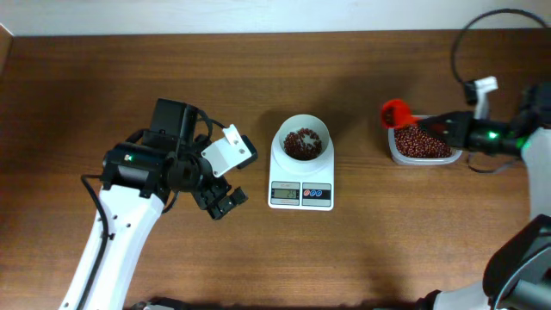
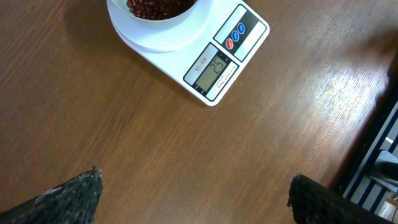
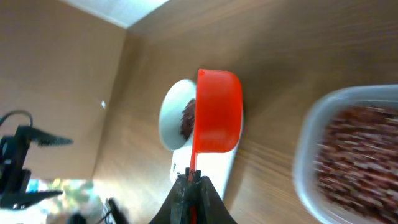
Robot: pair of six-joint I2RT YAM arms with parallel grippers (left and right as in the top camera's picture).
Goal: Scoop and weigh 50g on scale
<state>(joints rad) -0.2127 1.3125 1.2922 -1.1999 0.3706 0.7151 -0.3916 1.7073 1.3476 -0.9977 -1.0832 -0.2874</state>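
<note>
Overhead view: a small white digital kitchen scale (image 1: 300, 173) with a rounded square body sits at the middle of a brown wooden counter (image 1: 129, 77). Its grey display (image 1: 285, 194) and blue and red buttons face the near side. A round white bowl (image 1: 281, 138) stands on the scale's platform. It holds a modest heap of small dark red-brown beans (image 1: 302, 144) that covers the bowl's floor but comes nowhere near its rim. In the left wrist view the display's digits look like twenty-five, though they are small and slanted.

To the right of the scale, well apart from it, lies a clear rectangular plastic tub (image 1: 390, 148) filled with more of the same beans. A bright red plastic scoop (image 1: 396, 112) with a rounded cup hangs at the tub's far left corner, on the side facing the scale. The right end effector (image 3: 193, 186) is clenched on the scoop's thin handle, and the arm reaches in from the right edge. The right wrist view shows only the outside of the cup, so it cannot be told whether the scoop is loaded.

The left end effector (image 1: 224, 203) hovers to the left of the scale, near it but not touching. It is released, its dark fingers (image 2: 74, 196) are spread wide, and it grasps nothing.

The task looks roughly half done. Some beans are already in the bowl, and if the display is read rightly, about as much again must be carried over from the tub.
</note>
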